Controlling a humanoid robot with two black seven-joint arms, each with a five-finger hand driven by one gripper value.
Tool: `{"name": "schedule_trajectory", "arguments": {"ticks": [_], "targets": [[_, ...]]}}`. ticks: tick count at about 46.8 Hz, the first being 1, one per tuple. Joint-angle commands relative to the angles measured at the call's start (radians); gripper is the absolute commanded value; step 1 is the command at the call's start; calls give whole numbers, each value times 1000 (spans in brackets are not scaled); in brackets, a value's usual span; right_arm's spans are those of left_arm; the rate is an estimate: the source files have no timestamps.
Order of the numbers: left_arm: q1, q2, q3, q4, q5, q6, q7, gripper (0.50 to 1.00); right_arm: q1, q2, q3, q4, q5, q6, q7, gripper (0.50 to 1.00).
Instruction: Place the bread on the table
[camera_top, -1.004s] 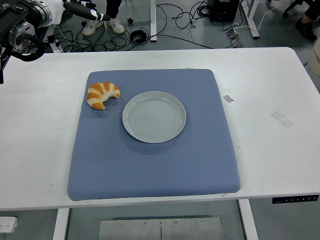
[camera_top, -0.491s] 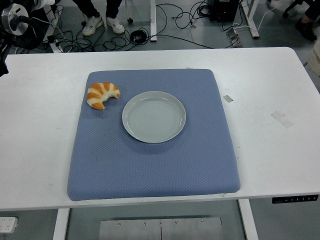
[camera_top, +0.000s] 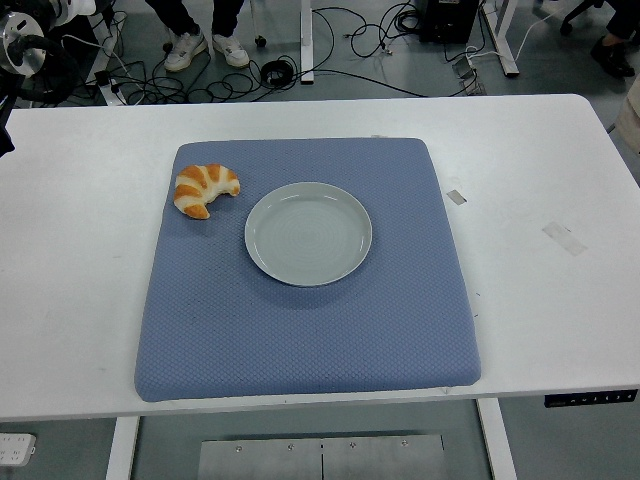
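A golden croissant (camera_top: 205, 188) lies on the blue mat (camera_top: 300, 320) near its far left corner, just left of an empty pale grey plate (camera_top: 308, 233) at the mat's middle. Nothing touches the bread. Part of my left arm (camera_top: 25, 50) shows at the top left corner, off the table's far edge; its hand is out of the picture. My right arm is out of view.
White tabletop (camera_top: 560, 180) surrounds the mat, with a small tape piece (camera_top: 456, 197) and another (camera_top: 565, 238) on the right. Cables (camera_top: 330, 40) and a person's shoes (camera_top: 205, 50) are on the floor beyond the far edge.
My left arm has drawn back up and to the left, leaving only a small part at the corner. The croissant and plate have not moved.
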Motion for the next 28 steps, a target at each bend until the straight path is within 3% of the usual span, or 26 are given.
{"name": "schedule_trajectory", "arguments": {"ticks": [1, 28], "targets": [[2, 0, 0, 0, 0, -1, 0, 942, 0, 0, -1, -1, 0, -1, 0, 1000], [16, -3, 2, 0, 0, -1, 0, 942, -17, 0, 0, -7, 0, -1, 0, 1000]]}}
